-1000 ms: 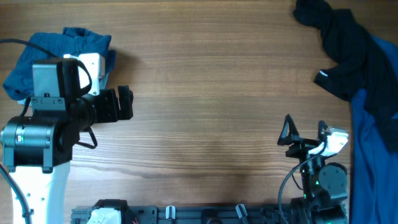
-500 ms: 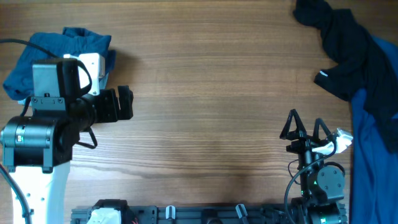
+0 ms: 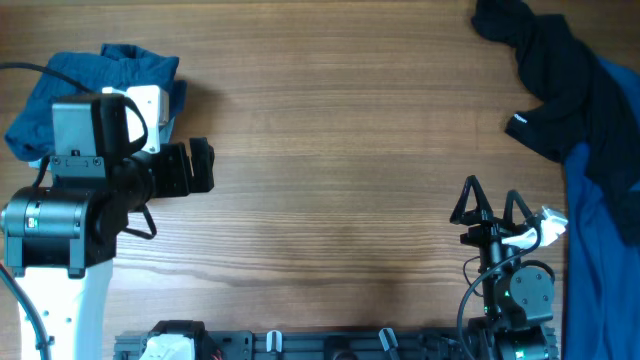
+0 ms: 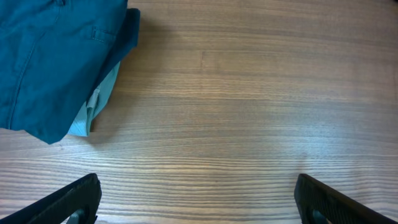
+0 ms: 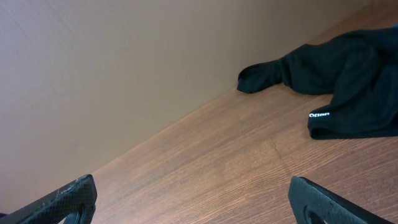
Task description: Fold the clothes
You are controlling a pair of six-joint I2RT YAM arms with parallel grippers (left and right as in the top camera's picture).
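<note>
A folded teal-blue garment (image 3: 100, 72) lies at the table's far left, partly under the left arm; it also shows in the left wrist view (image 4: 53, 59) with a paler layer at its edge. A black garment (image 3: 560, 80) is heaped at the far right, also seen in the right wrist view (image 5: 336, 74). A brighter blue piece (image 3: 600, 250) lies below it at the right edge. My left gripper (image 3: 200, 166) is open and empty, just right of the teal garment. My right gripper (image 3: 492, 205) is open and empty near the front right.
The wooden table (image 3: 340, 170) stretches bare between the two arms. A plain wall (image 5: 112, 68) rises behind the table's far edge. A black rail with fittings (image 3: 300, 345) runs along the front edge.
The right gripper has turned but barely shifted since one second ago. It has held still for the last half second. The left arm has not moved.
</note>
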